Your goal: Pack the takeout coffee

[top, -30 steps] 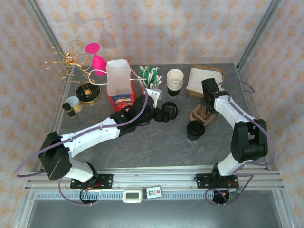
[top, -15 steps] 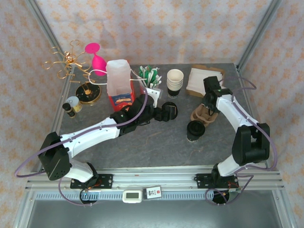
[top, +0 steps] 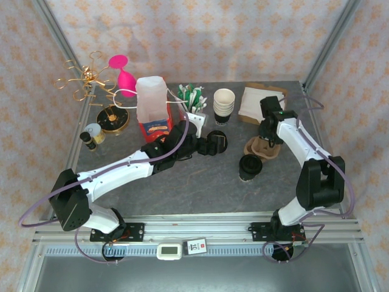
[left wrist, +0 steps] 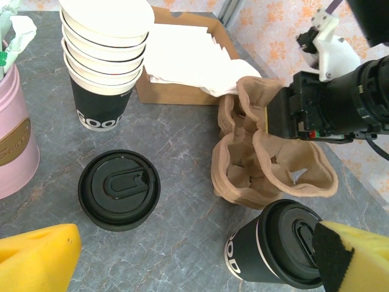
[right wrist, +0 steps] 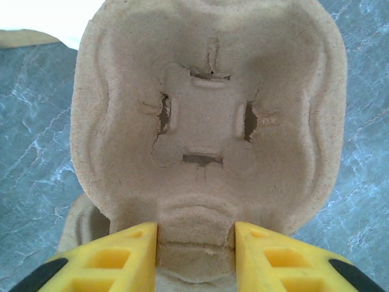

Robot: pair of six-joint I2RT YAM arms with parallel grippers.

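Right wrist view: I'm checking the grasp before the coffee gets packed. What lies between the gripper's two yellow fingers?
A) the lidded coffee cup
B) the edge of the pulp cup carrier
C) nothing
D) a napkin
B: the near edge of the pulp cup carrier sits pinched in the right gripper, between its two yellow fingers.

Around the stacked lidless cups [left wrist: 106,55]
Cardboard napkin tray [left wrist: 176,96] just right – loose black lid [left wrist: 119,189] in front, pink cup [left wrist: 15,143] to the left.
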